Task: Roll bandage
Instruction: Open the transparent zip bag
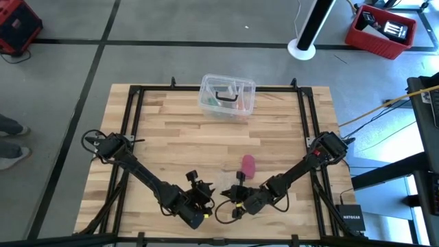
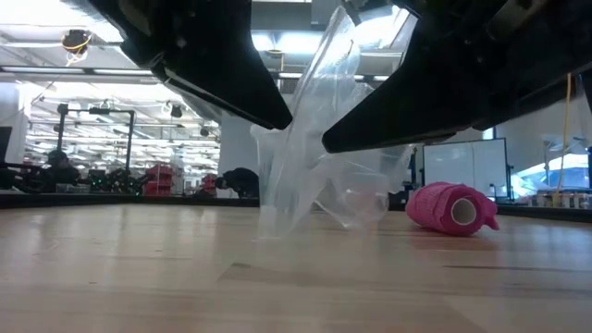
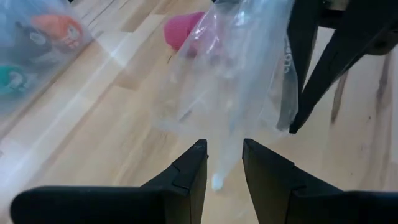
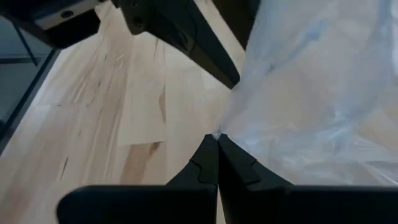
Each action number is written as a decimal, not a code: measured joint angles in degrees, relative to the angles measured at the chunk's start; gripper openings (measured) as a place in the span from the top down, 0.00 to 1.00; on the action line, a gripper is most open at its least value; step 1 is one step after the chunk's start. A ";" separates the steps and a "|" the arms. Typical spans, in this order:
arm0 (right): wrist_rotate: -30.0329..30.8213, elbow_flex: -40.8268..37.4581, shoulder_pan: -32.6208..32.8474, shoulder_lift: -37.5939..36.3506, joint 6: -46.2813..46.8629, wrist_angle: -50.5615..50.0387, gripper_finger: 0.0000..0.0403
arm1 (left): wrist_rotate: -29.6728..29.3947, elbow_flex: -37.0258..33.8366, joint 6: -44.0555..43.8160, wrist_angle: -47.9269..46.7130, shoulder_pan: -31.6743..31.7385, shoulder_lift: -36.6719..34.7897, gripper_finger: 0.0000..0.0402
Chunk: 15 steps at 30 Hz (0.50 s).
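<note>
The bandage [image 1: 248, 165] is a stubby pink roll [image 2: 450, 209] lying on its side on the wooden table [image 1: 164, 130], right of the grippers. Between my two grippers, near the table's front edge, hangs a crumpled clear plastic wrapper [image 2: 319, 139]. My right gripper [image 4: 216, 137] is shut on it. My left gripper [image 3: 224, 149] stands open, and the wrapper's narrow tail [image 3: 219, 171] runs down between its fingers. I cannot tell whether the tail touches them. My right gripper pinches an edge of the wrapper [image 4: 219, 130] between the ends of its two fingers. The fingers come slanting down from the table's right side. The wrapper hangs crumpled and slack below them, and its lower end [image 2: 270, 227] hangs just above the table.
A clear plastic box [image 1: 228, 95] with small items inside stands at the table's far edge, in the middle. Black frame rails [image 1: 130, 116] run along the table's left and right sides. Bare wood lies between the box and the grippers.
</note>
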 joint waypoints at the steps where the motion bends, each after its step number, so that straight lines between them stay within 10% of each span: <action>1: -0.26 0.00 0.00 0.00 0.00 -0.13 1.00 | -0.03 0.00 0.54 0.00 0.00 0.00 0.76; 15: -2.93 0.00 -0.02 0.00 -3.13 0.09 1.00 | -0.92 0.00 4.16 2.01 0.11 -0.04 0.76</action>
